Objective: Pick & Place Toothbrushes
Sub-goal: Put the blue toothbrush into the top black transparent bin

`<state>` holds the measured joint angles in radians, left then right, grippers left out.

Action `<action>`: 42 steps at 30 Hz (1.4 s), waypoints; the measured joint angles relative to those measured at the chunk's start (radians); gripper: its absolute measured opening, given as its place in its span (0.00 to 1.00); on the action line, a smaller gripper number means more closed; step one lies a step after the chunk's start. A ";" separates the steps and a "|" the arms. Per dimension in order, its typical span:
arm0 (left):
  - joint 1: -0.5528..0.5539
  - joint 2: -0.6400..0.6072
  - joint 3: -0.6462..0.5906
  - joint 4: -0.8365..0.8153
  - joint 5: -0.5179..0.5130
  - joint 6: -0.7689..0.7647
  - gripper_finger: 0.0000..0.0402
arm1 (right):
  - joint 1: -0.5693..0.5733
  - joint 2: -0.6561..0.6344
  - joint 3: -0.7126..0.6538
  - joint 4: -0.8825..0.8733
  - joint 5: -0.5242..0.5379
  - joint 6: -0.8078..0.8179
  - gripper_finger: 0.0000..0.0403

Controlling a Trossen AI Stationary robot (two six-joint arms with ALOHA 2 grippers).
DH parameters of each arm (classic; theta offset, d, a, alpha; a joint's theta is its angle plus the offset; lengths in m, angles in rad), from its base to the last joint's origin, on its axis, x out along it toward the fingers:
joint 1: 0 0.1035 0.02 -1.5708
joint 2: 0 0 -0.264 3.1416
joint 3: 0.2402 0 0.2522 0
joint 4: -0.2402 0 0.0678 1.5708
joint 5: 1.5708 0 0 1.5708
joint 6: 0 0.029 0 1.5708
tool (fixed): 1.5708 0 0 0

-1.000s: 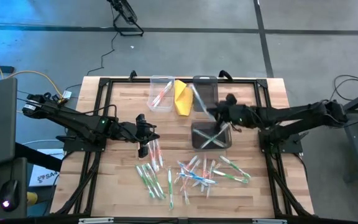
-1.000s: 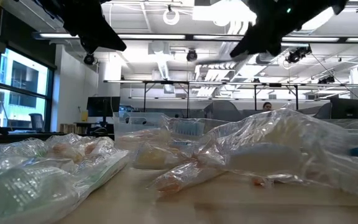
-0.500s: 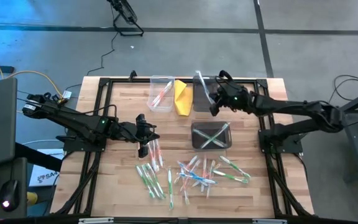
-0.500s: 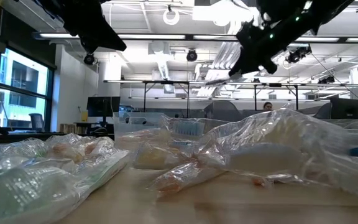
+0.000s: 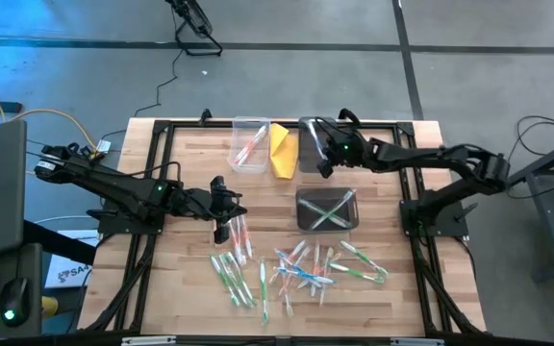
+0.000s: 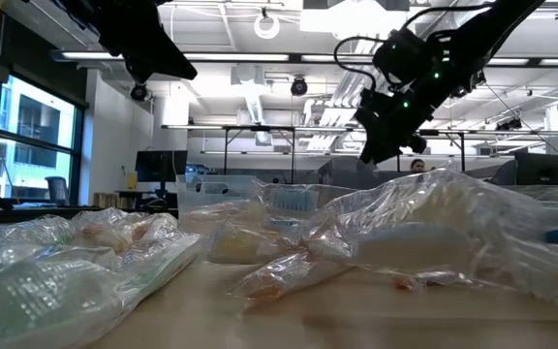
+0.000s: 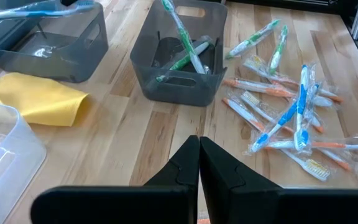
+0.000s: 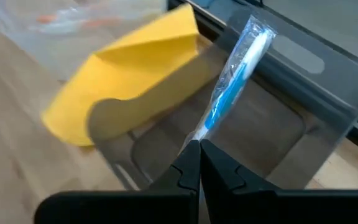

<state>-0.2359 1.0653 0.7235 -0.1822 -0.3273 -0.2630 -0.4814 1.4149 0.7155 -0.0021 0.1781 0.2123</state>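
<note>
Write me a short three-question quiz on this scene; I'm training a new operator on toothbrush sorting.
1. True or false: the right claw holds a blue toothbrush over the far grey bin.
2. What colour are the toothbrushes in the near grey bin? A) orange B) green C) blue
3. What lies between the clear bin and the far grey bin?

Key: 1 true. 2 B. 3 the yellow cloth.
</note>
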 joint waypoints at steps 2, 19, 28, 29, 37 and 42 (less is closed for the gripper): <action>0.000 0.000 0.000 0.000 0.000 0.000 0.03 | -0.012 0.013 0.000 0.000 0.001 0.000 0.01; 0.000 0.000 0.000 0.000 0.000 0.000 0.03 | -0.043 0.018 0.000 -0.002 0.003 -0.029 0.01; 0.000 0.000 0.000 0.000 0.000 0.000 0.03 | -0.043 0.018 0.000 -0.014 0.052 -0.035 0.25; 0.000 0.000 0.000 0.000 0.000 0.000 0.03 | -0.043 0.018 0.000 -0.014 0.065 -0.033 0.28; 0.000 0.000 0.000 0.000 0.000 -0.003 0.03 | -0.019 -0.029 0.000 -0.019 -0.003 0.026 0.31; 0.000 0.000 0.000 0.000 0.000 -0.003 0.03 | 0.054 -0.117 0.000 -0.018 -0.060 -0.004 0.25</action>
<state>-0.2359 1.0653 0.7235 -0.1820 -0.3271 -0.2661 -0.4276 1.2978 0.7155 -0.0205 0.1182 0.2082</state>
